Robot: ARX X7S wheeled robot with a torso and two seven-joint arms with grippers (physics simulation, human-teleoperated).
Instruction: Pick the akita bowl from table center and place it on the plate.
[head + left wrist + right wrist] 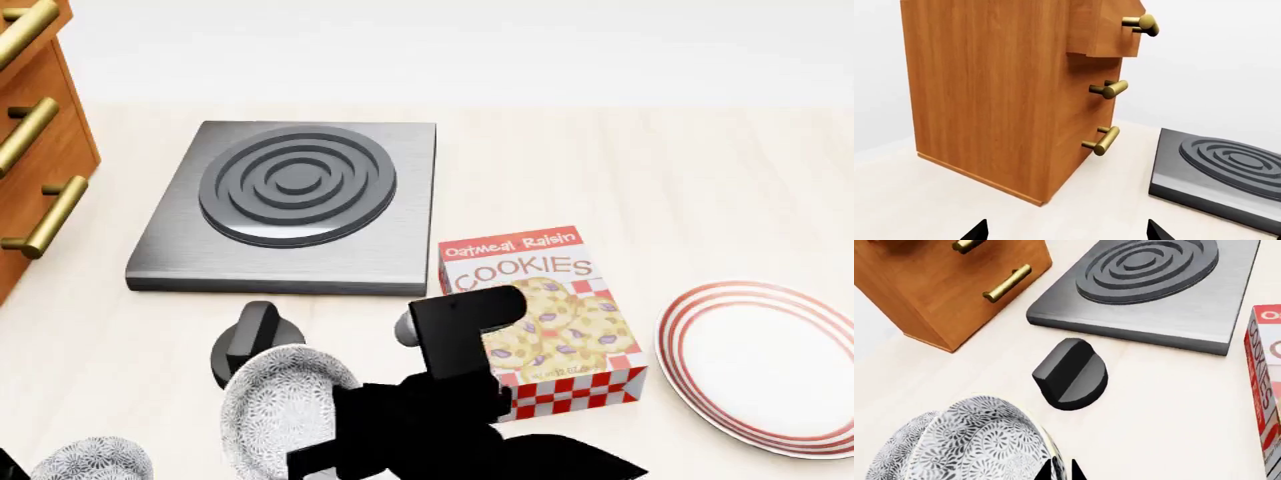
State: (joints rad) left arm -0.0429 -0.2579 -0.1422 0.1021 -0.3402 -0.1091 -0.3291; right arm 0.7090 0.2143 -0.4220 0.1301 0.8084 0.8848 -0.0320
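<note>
The akita bowl (283, 408), grey-and-white speckled, sits steeply tilted at the near left of the table. My right gripper (1061, 473) is shut on the bowl's rim, one finger on each side of the wall. The same bowl (981, 440) fills the near part of the right wrist view. A look-alike speckled bowl (94, 460) rests just beside it, toward the near left corner. The white plate (694, 335) with red rings lies flat at the right edge. My left gripper (1067, 232) is open over bare table, facing the cabinet.
A cookies box (547, 320) stands between the bowl and the plate. A black knob (254, 335) lies just beyond the bowl. Farther back are a grey stove plate (174, 250) and a wooden drawer cabinet (40, 150) at the far left.
</note>
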